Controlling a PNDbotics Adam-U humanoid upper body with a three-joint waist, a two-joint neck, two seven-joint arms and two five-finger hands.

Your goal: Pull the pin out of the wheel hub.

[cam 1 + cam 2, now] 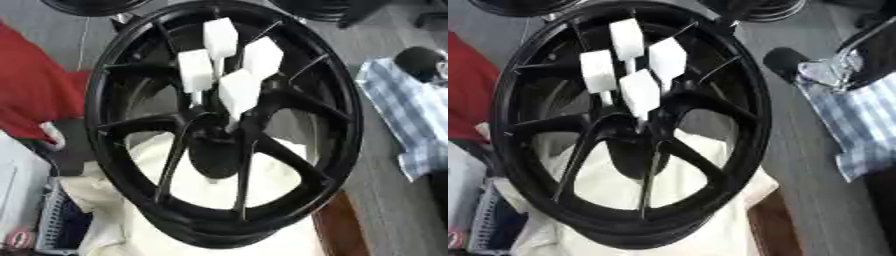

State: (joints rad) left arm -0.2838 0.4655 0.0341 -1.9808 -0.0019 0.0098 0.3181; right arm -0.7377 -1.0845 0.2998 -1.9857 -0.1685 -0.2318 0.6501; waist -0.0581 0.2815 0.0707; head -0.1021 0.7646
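A black spoked wheel stands tilted on a cream cloth. Several pins with white block heads stick out of the wheel hub, clustered just above its centre; the lowest one's thin shaft runs down into the hub. At the right edge, well clear of the wheel, a black rounded shape with a silver joint looks like my right hand and arm coming from the upper right. Its fingers cannot be made out. My left hand shows in neither view.
A red cloth hangs at the left. A blue checked cloth lies on the grey floor at the right. Other dark wheels sit at the top. A basket and a brown wooden edge lie low.
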